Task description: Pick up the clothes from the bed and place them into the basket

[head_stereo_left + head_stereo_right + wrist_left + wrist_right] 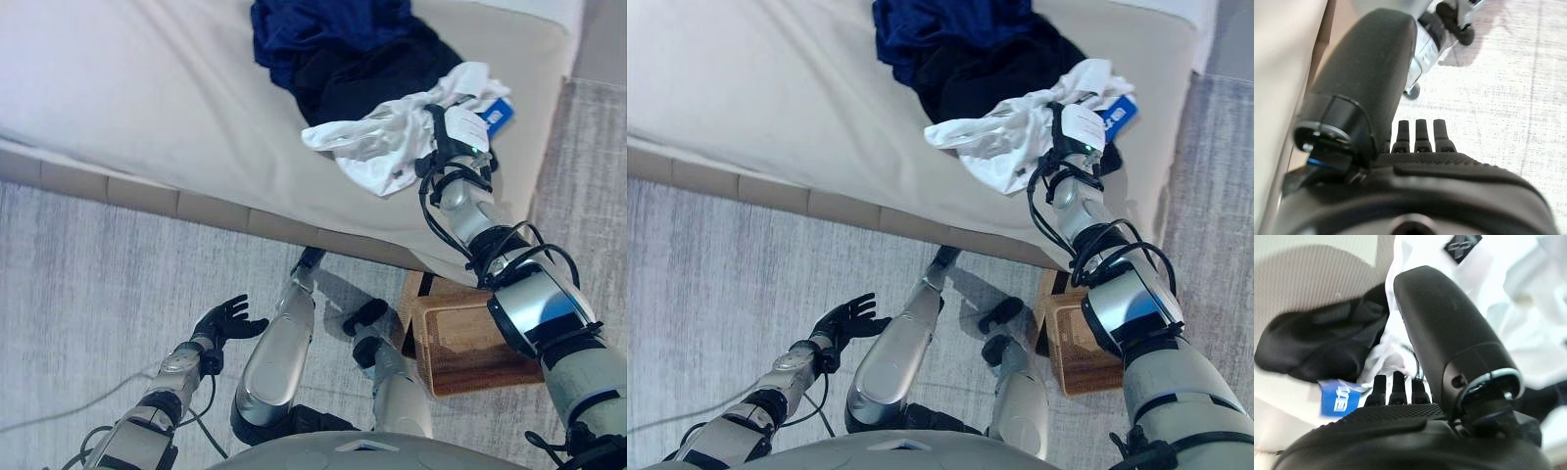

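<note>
A pile of clothes lies on the beige bed (147,98): a dark blue garment (323,29), a black garment (377,73) and a crumpled white garment (377,142) with a blue label (498,115) near the bed's right edge. My right hand (441,127) rests on the white garment, its fingers (1395,387) straight and reaching into the cloth, the thumb (1440,328) held out. A brown woven basket (470,338) stands on the floor beside the bed, under my right forearm. My left hand (227,319) hangs open and empty low over the floor.
The bed's front edge (196,211) runs across the view just ahead of me. Grey carpet (88,284) covers the floor to the left. The bed's right edge (549,108) borders more carpet.
</note>
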Tool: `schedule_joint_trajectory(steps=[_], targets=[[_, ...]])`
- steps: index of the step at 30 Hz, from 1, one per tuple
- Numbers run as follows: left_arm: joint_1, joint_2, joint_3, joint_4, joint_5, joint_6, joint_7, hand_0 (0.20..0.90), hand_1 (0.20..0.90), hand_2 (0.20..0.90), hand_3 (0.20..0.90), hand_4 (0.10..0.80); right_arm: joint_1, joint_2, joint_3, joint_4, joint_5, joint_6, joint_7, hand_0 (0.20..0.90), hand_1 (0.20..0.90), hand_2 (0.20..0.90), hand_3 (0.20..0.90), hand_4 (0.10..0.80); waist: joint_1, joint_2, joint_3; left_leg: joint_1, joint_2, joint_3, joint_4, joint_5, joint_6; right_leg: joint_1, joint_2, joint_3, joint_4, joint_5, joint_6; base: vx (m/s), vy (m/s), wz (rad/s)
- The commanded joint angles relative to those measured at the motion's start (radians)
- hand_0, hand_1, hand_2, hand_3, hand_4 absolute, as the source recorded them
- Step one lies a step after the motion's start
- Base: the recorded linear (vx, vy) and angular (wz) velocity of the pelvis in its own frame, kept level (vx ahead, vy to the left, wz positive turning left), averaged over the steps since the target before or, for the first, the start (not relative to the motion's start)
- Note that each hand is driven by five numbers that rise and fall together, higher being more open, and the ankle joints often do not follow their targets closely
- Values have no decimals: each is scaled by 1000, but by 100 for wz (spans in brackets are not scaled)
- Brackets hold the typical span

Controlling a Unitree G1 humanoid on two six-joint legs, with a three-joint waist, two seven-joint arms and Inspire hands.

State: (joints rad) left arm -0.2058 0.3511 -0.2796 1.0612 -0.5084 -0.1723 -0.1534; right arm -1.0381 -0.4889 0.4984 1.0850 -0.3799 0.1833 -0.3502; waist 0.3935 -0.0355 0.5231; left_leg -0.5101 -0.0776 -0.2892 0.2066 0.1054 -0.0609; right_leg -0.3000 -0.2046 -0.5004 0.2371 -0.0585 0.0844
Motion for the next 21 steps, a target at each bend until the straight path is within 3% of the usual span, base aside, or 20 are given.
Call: schedule_joint_trajectory(steps=[1, 4, 5, 6, 7, 10, 14, 20, 21], targets=[[55, 32, -20, -73, -51, -70, 4, 900, 900, 900, 900, 800, -90, -73, 71, -1, -29, 41, 50, 900, 900, 900, 900, 800, 37, 13, -3, 8, -31, 103, 17, -121, 116, -60, -12, 72, 152, 8, 0, -24, 30, 16], [52, 36, -28, -98, -59, -82, 0, 900, 900, 900, 900, 800, -132, -64, 91, 42, -26, 55, 82, 900, 900, 900, 900, 800, 48, 19, -3, -20, -29, 95, 15, -113, 111, -86, -18, 62, 165, 3, 2, -9, 6, 5], [53, 36, -29, -107, -59, -84, 1, 900, 900, 900, 900, 800, -144, -60, 99, 47, -26, 56, 94, 582, 582, 582, 529, 429, 51, 21, -3, -28, -29, 92, 14, -111, 111, -94, -19, 61, 169, 2, 1, 0, 0, 0], [53, 37, -31, -116, -59, -79, 4, 900, 900, 900, 900, 800, -154, -60, 108, 49, -15, 47, 92, 462, 462, 462, 389, 289, 52, 23, -3, -34, -29, 90, 13, -109, 111, -100, -19, 61, 169, 0, 2, 0, 0, 0], [53, 38, -32, -125, -59, -74, 6, 900, 900, 900, 900, 800, -163, -63, 115, 47, 7, 33, 71, 300, 300, 300, 200, 100, 52, 24, -3, -37, -27, 88, 11, -108, 110, -104, -17, 61, 167, -1, 3, -11, -25, -6], [68, 44, -36, -140, -64, -60, 11, 900, 900, 900, 900, 800, -187, -74, 93, -77, 175, -46, -84, 300, 300, 300, 200, 100, 39, 20, -3, -44, -19, 85, 17, -111, 107, -115, -8, 76, 166, -5, 3, -21, -24, -8], [103, 34, -3, -124, -32, -53, 29, 900, 900, 900, 900, 800, -141, -98, -22, -385, 200, -146, -348, 300, 300, 300, 200, 100, -2, -9, -3, -7, 1, 101, 22, -141, 106, -93, 13, 116, 144, -1, 6, -20, -47, -11], [134, 21, 78, -74, 21, -45, 18, 900, 900, 900, 900, 800, 1, -151, -259, -870, 58, -180, -494, 300, 300, 300, 200, 100, -72, -45, -19, 147, 29, 153, -17, -186, 110, 31, 41, 173, 53, 5, 8, -3, -46, -39], [135, 23, 78, -75, 22, -42, 18, 900, 900, 900, 900, 800, 9, -155, -269, -891, 55, -173, -492, 300, 300, 300, 200, 100, -73, -44, -21, 141, 27, 159, -20, -161, 114, 30, 38, 162, 40, 28, 0, -23, -40, -36]])
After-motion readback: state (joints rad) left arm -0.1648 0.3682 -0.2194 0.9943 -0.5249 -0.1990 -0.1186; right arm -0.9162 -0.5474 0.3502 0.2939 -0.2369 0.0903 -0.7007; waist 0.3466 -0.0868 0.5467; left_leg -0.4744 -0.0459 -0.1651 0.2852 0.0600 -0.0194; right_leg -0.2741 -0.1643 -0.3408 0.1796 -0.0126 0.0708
